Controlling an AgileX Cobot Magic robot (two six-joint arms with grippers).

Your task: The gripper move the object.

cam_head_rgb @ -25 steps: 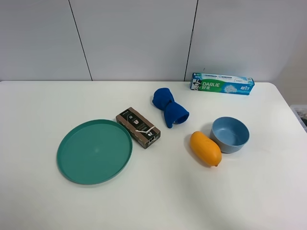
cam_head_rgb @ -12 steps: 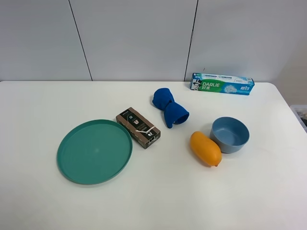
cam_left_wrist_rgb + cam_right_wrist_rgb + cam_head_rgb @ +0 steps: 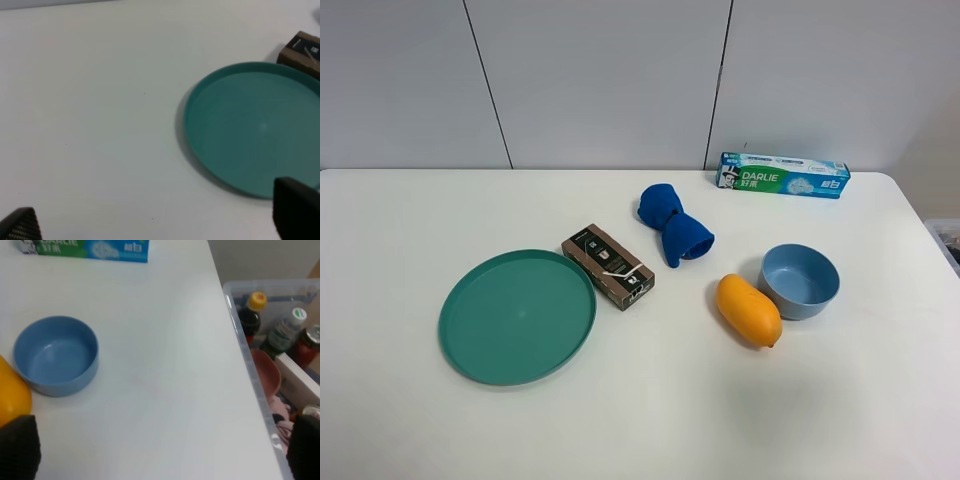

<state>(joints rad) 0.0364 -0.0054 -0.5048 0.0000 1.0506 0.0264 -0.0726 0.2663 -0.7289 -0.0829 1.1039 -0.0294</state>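
The deep blue cloth bundle (image 3: 674, 231), pinched in the middle, lies on the white table behind the middle, between a brown box and a light blue bowl. Neither arm shows in the exterior high view. In the left wrist view my left gripper (image 3: 157, 222) is open and empty, its two black fingertips (image 3: 296, 207) wide apart over bare table beside the green plate (image 3: 250, 125). In the right wrist view my right gripper (image 3: 161, 450) is open and empty, fingertips (image 3: 17, 447) wide apart near the table's right edge. The cloth is out of both wrist views.
The green plate (image 3: 517, 315) lies at left, the brown box (image 3: 608, 266) beside it. An orange mango (image 3: 748, 309) touches the light blue bowl (image 3: 800, 281). A toothpaste box (image 3: 783, 175) lies at the back. A clear bin of bottles (image 3: 280, 365) stands off the table's right edge.
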